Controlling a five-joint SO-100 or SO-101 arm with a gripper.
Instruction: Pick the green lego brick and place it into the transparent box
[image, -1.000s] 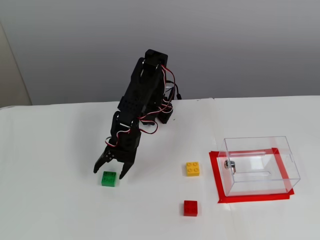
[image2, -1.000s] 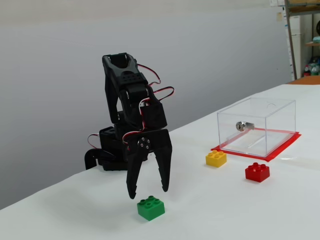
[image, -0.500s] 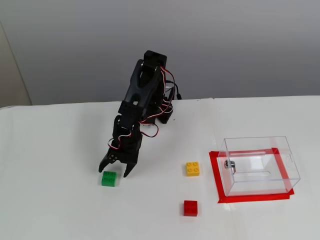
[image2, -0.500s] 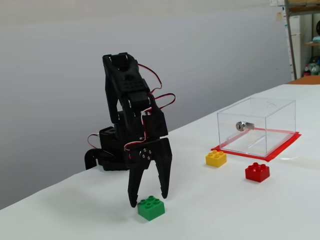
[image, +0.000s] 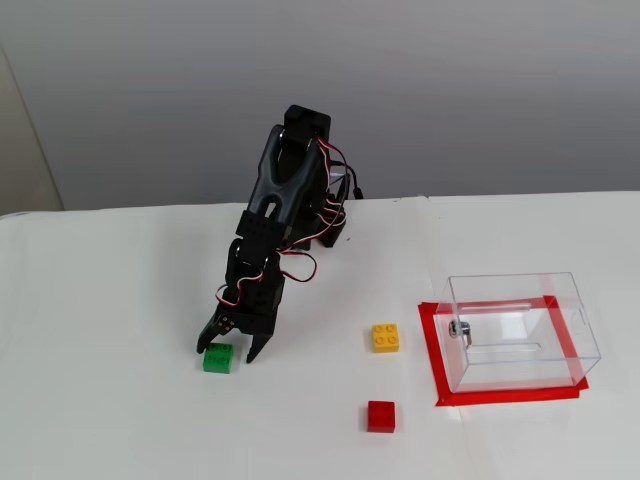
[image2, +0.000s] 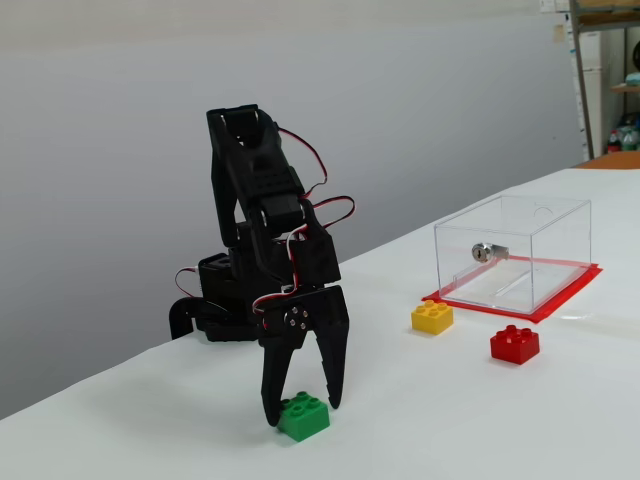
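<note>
Fixed views, both: black two-finger claw (image2: 305, 410) lowered over the small bright green square lego brick (image2: 304, 416) on the white table (image2: 450, 420); claw set wide, one finger on each side of the brick, tips at table level or just above it; whether the fingers (image2: 273, 385) touch the brick cannot be told; brick sits flat on the table, studs up, not lifted. Higher fixed view: claw (image: 225, 352) points down at the green brick (image: 218, 358), which lies near and left of the arm's base; black arm (image: 285, 215) with red, white and black wires folds forward from its base at the far side of the table.

Outward to the right, higher view: small yellow plastic brick (image: 385, 337) well apart from the green one; small red plastic brick (image: 380, 415) nearer than the yellow and slightly left of it; clear plastic rectangular box (image: 520, 330) further right, standing inside a frame of red tape (image: 432, 350), a small metal fitting on its left wall; nothing but the fitting seen inside it. Lower fixed view: same box (image2: 515, 255) far right, yellow brick (image2: 432, 317) just left of its near corner, red brick (image2: 515, 344) nearer than the box; grey wall (image2: 400, 120) behind.
</note>
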